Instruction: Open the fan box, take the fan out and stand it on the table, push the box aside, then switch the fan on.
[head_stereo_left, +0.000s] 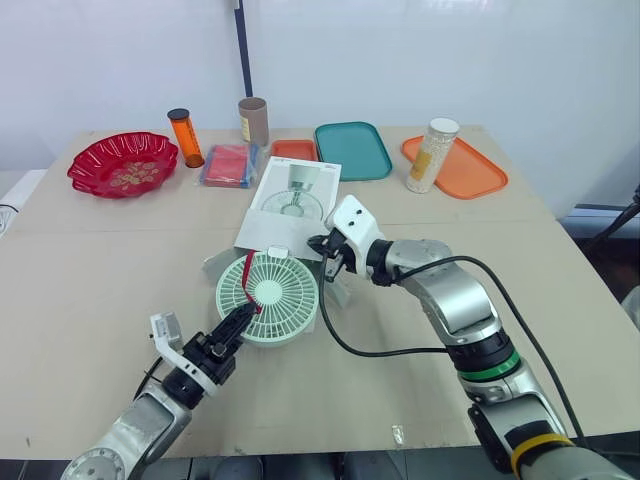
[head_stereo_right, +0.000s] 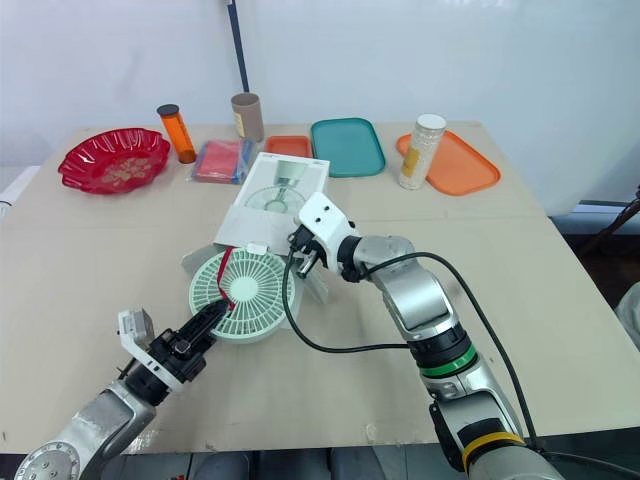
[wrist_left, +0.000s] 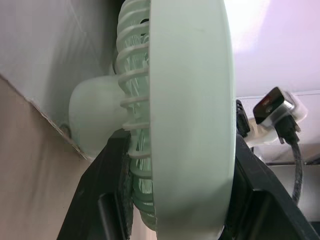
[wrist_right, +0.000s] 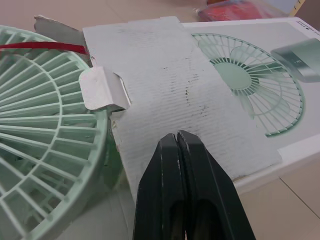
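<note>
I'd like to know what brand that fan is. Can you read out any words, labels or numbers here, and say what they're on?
No text in these pictures can be read.
fan box: a printed picture of a fan, no legible words.
fan: no marking to be seen.
white bottle: yellowish label, too small to read.
brown tube: yellowish label, too small to read.

Bright, even light; soft, faint shadows

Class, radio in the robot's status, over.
Left gripper shut on fan rim. Right gripper shut, at box flap. Fan flat at box mouth.
</note>
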